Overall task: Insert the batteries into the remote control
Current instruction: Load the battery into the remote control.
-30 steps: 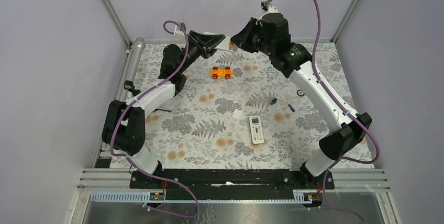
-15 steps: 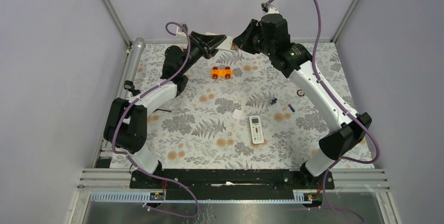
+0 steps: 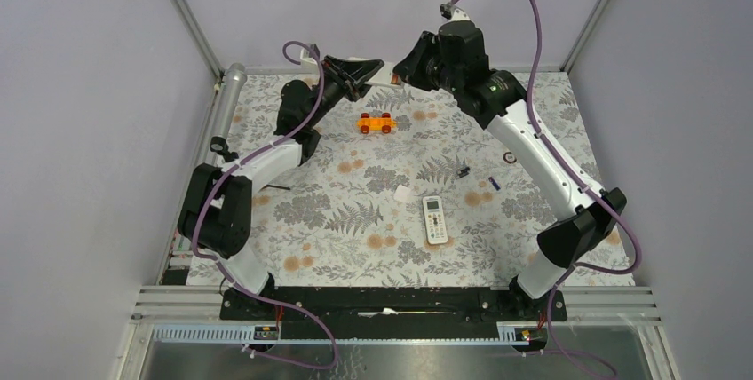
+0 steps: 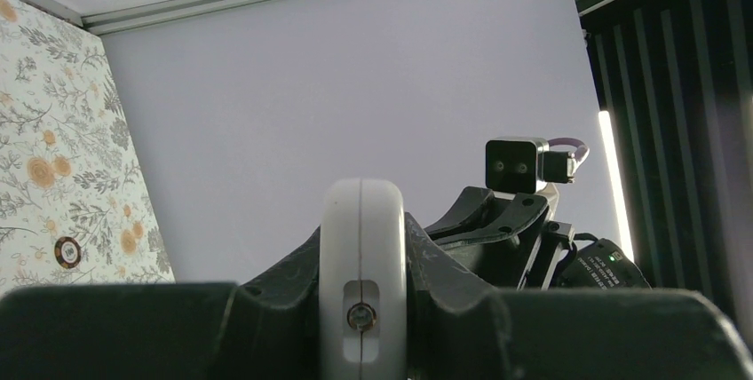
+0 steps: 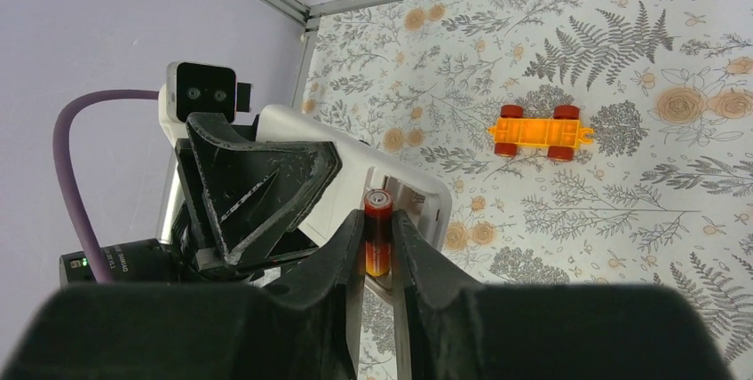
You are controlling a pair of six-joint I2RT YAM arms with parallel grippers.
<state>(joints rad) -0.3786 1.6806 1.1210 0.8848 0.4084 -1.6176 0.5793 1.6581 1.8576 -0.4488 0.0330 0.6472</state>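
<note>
Red-wrapped battery (image 5: 376, 236) stands on end at the open bay in the end of the remote (image 5: 382, 171). Whether it is seated there I cannot tell. The remote is held in the air over the far edge of the table (image 3: 311, 247), close to the back wall (image 3: 391, 7), so there is little room behind it and much more toward the near side. The orange toy car (image 3: 376, 122) lies on the table just in front of that spot. A second battery (image 3: 494, 183), a black piece (image 3: 463, 170) and a black ring (image 3: 510, 157) lie near one another on the right side of the table. The white remote with a screen (image 3: 434, 218) is nearer the middle, well apart from both grippers.

Since a second ago the two wrists have barely shifted at the far edge, the right elbow has edged inward, and nothing on the table has moved.

The right gripper (image 5: 378, 217) is at the battery without gripping it, its nearly closed fingers opening slightly. The left gripper (image 4: 362, 265) is clamped tight on the remote's sides.
</note>
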